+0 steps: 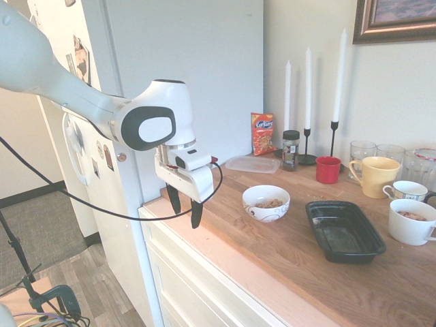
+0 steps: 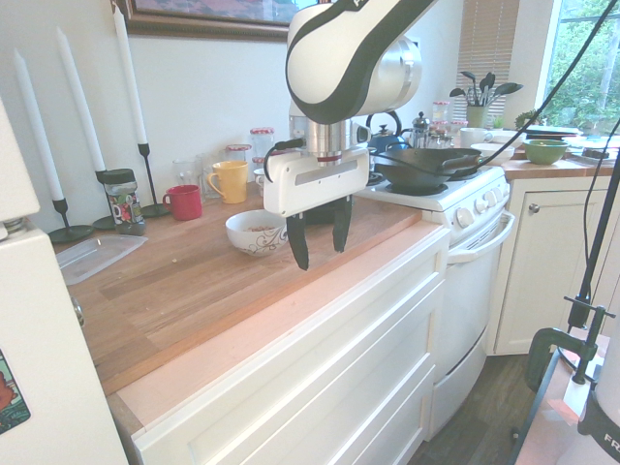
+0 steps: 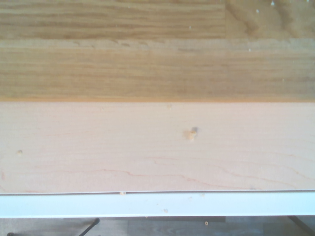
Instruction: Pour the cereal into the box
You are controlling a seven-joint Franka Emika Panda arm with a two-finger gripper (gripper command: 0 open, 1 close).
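The cereal (image 1: 271, 203) is a small light-brown heap inside a white patterned bowl (image 1: 266, 204) on the wooden counter; the bowl (image 2: 255, 233) also appears in the second exterior view. The box (image 1: 344, 231), a shallow glossy black tray, lies empty on the counter to the right of the bowl. My gripper (image 1: 185, 210) hangs open and empty above the counter's front edge, on the side of the bowl away from the box. From the other side the gripper (image 2: 320, 249) stands in front of the bowl, fingers pointing down. The wrist view holds the counter's wooden top and pale front strip with a crumb (image 3: 189, 132), the white cabinet edge and a bit of floor.
Along the wall stand white candles (image 1: 308, 102), a spice jar (image 1: 291, 150), an orange-red snack bag (image 1: 262, 133), a clear flat container (image 1: 252, 163), a red mug (image 1: 328, 169), a yellow mug (image 1: 374, 176) and white cups (image 1: 411, 221). A fridge (image 1: 177, 54) borders one end, a stove with a pan (image 2: 431, 167) the other.
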